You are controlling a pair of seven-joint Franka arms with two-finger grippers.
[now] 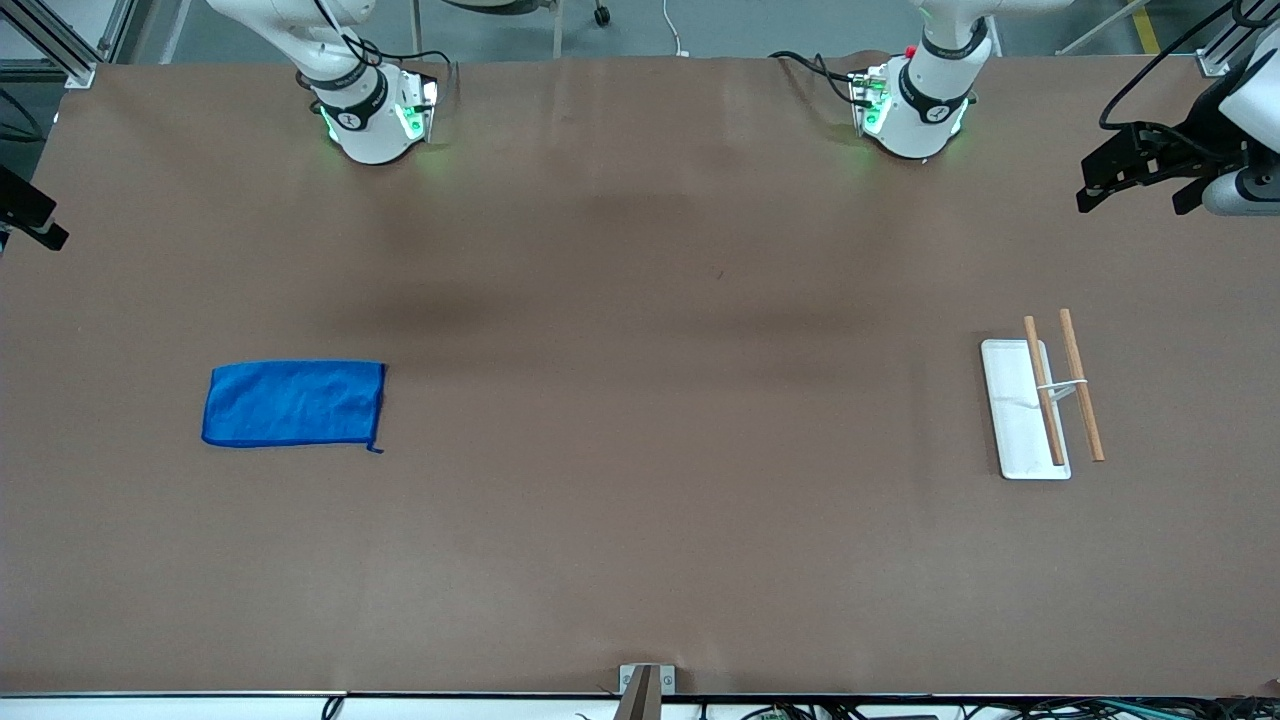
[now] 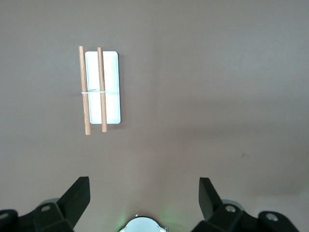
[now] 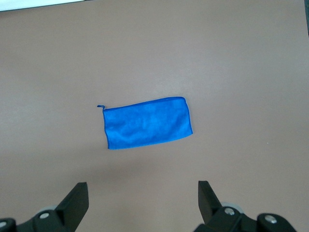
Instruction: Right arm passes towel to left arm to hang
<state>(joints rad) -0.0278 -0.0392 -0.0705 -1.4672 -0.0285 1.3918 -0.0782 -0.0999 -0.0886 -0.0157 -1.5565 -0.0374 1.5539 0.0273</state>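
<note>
The blue towel (image 1: 293, 403) lies flat on the brown table toward the right arm's end, its loop tag (image 1: 375, 448) at the corner nearer the camera. In the right wrist view the towel (image 3: 147, 129) lies spread out, well below the right gripper (image 3: 142, 186), which is open and empty high over the table. The left gripper (image 2: 143, 181) is open and empty, high over the left arm's end of the table; it also shows in the front view (image 1: 1132, 195). The right arm's base (image 1: 370, 115) and the left arm's base (image 1: 915, 105) stand along the table's back edge.
A rack with a white base (image 1: 1015, 410) and two wooden rods (image 1: 1083, 385) stands toward the left arm's end; it also shows in the left wrist view (image 2: 110, 87). A black part at the right arm's end (image 1: 30, 215) juts into the front view.
</note>
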